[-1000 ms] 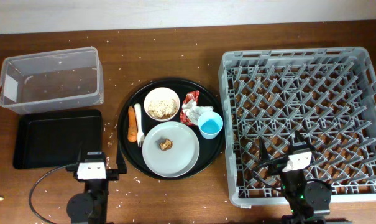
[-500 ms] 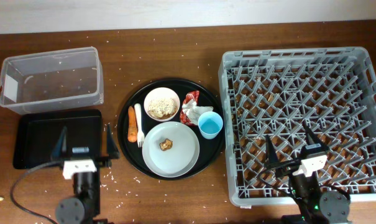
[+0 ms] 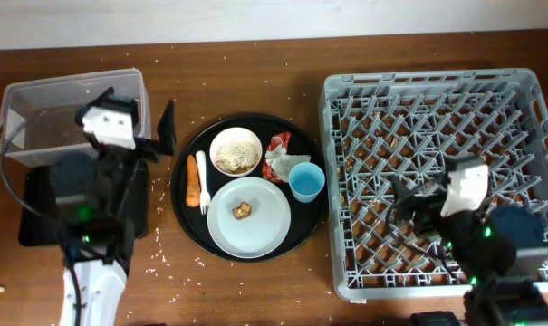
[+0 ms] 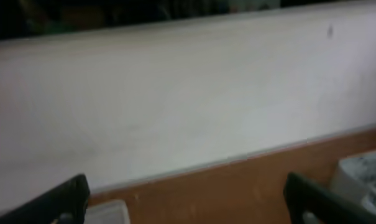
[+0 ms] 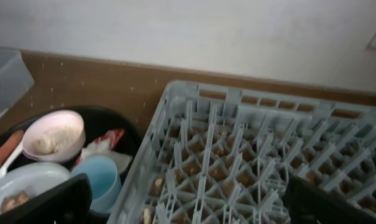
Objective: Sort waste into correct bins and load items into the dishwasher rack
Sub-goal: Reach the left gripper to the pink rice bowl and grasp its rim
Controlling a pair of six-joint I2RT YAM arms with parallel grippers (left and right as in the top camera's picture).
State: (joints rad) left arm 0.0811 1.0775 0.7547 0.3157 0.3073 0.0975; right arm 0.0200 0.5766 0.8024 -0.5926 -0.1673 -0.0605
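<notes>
At the near edge of the table both arms rise with nothing in hand. The left gripper (image 4: 186,182) has its jaws spread wide and faces only the wall. The right gripper (image 5: 188,183), spread just as wide, hangs above the front part of the dishwasher rack (image 3: 437,78).

Nearest on the round black tray (image 3: 178,195) lies the plate (image 3: 266,226) with the brown chunk (image 3: 243,210) on it. Beyond it, the carrot (image 3: 192,179) and the fork (image 3: 201,177) lie side by side at the left, and the cup (image 3: 306,181) stands at the right, closest to the rack. Farther back are the bowl (image 3: 213,145) with its grain crumbs (image 3: 235,156) and the wrapper (image 3: 277,154). To the left, the black rectangular tray (image 3: 38,217) lies nearer and the clear tub (image 3: 38,91) just behind it.

We judge that nothing is sorted yet and that this is the approach to a first pick. To do it well, we should tip the left wrist down until the round tray comes into its view. Then we should close across the carrot's width from its outer side, so the fork beside it is not dragged along. The right gripper is best placed for the cup; taking it by the rim should keep it upright on the way to the pegs.
</notes>
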